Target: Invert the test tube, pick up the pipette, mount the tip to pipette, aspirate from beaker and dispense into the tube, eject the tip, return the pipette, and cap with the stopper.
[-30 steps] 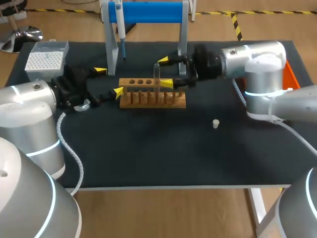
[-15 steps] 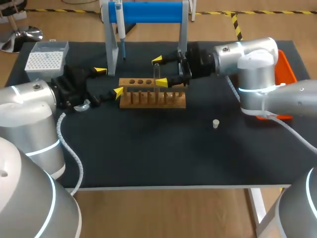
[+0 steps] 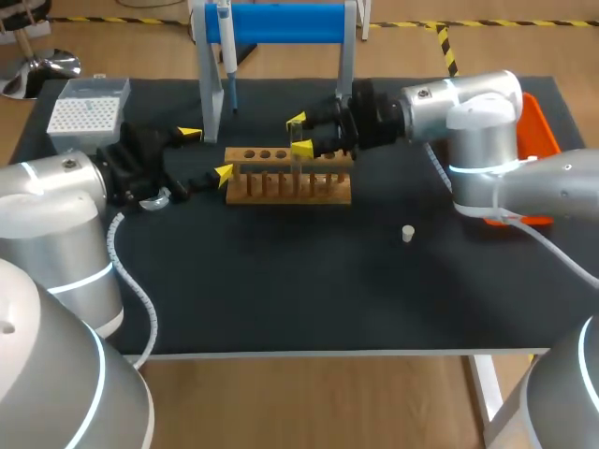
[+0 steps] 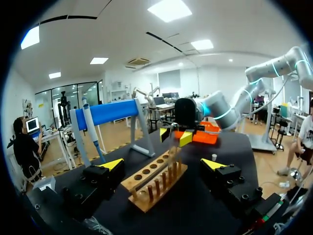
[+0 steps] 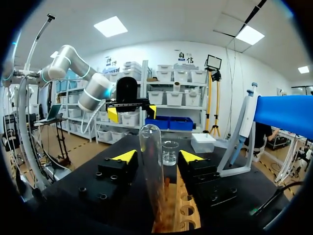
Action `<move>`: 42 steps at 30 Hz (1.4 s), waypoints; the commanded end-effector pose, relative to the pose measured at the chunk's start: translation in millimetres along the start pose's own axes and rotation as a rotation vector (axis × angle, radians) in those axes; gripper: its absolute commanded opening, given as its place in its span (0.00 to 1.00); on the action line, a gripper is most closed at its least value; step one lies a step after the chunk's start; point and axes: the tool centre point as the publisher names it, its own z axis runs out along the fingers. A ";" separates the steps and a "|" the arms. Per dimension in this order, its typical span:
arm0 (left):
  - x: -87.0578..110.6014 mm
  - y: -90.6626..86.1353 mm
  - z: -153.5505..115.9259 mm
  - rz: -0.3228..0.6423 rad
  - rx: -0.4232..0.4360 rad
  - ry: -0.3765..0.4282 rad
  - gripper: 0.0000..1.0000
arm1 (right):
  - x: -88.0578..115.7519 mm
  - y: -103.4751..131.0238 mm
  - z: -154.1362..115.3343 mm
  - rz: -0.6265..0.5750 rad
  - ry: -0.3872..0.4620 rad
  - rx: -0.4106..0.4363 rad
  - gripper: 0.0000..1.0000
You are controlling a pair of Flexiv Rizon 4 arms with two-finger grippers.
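**Two fingers, one thin glass tube**

Our right gripper (image 3: 299, 134) reaches over the wooden rack (image 3: 290, 187). The test tube (image 5: 151, 166) stands upright in the rack, right between the gripper's two fingers. The fingers are close to the glass on both sides. We see a thin gap on one side, so we think the gripper does not hold the tube yet. Our left gripper (image 3: 206, 152) is at the left end of the rack, wide open, with nothing in it.

We think the step now is to grab the tube so we can turn it over. To do it well, we should close the fingers slowly and softly, because glass is slippery and can crack. The tube should sit in the middle of the yellow tips, not at their edge.

Then we should lift it straight up until it is all the way out of its hole. If we do not, the rack may tip or come along with it. Only after that should we turn the tube.

The beaker (image 5: 169, 152) stands farther on, past the tube, so we should turn with care and keep well away from it.
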 end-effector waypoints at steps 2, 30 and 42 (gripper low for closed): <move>1.8 0.6 -0.9 0.002 0.002 -0.005 1.00 | -1.4 -1.3 0.2 -0.001 0.002 0.002 0.45; 1.8 0.6 -0.9 0.002 0.002 -0.005 1.00 | -1.3 1.2 -8.4 0.053 -0.029 -0.064 0.00; 1.8 0.6 -0.9 0.002 0.002 -0.005 1.00 | -3.2 2.1 -11.1 0.039 -0.038 -0.040 0.00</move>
